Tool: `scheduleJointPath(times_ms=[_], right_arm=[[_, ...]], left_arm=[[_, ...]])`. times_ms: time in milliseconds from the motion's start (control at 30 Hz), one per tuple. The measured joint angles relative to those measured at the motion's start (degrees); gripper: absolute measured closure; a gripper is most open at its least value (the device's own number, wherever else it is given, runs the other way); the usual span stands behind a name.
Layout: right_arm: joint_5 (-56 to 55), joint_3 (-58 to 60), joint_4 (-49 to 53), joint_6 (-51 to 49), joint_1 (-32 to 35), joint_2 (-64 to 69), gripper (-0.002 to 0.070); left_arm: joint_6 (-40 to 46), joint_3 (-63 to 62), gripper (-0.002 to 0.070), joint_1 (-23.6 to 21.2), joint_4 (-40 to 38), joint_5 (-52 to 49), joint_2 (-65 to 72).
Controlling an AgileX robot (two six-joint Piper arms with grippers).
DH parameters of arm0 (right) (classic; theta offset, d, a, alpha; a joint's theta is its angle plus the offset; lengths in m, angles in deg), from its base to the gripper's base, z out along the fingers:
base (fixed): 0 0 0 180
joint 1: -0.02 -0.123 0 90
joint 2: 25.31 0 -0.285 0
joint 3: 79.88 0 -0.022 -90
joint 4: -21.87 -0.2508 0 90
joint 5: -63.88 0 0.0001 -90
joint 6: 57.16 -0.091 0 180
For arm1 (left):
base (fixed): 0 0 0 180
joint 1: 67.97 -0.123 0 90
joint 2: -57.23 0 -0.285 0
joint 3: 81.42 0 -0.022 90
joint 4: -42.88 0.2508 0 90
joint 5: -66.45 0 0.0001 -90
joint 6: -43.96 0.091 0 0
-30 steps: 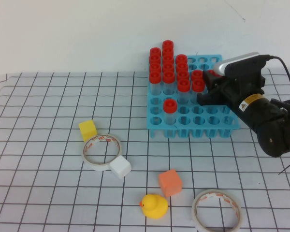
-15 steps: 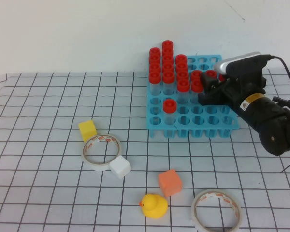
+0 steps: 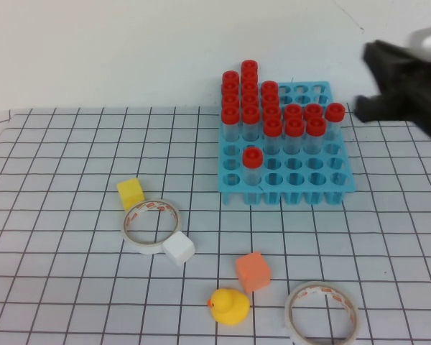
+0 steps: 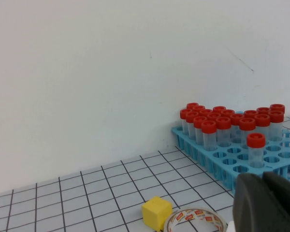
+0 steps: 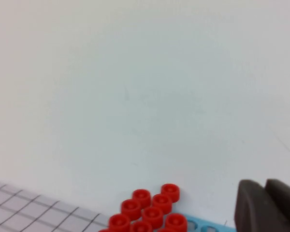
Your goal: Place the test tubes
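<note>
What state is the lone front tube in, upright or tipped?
Upright: tube seated in rack, cap up; right gripper high, right of rack; left gripper low, facing tape.

My clear plastic test tubes (image 3: 272,129) carry red caps and stand in a bright blue plastic rack (image 3: 287,195). The white tabletop (image 3: 57,180) bears a black grid. The small foam cubes are yellow (image 3: 130,192), white (image 3: 178,249) and orange (image 3: 253,272). The rubber duck (image 3: 228,307) is yellow. My left pincer (image 4: 265,205) and right pincer (image 5: 266,208) are black.
</note>
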Motion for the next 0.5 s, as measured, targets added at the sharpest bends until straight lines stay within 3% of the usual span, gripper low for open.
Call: scheduleJointPath(times_ms=[267, 500], right_arm=[[15.7, 12.7, 14.7, -9.3, 0.0, -26.6, 0.0676], [33.3, 21.4, 16.3, -12.5, 0.0, -47.1, 0.0678]], left_arm=[[-0.1, 0.0, 0.0676, 0.0, 0.0, 0.0, 0.0], [-0.1, 0.0, 0.0676, 0.0, 0.0, 0.0, 0.0]])
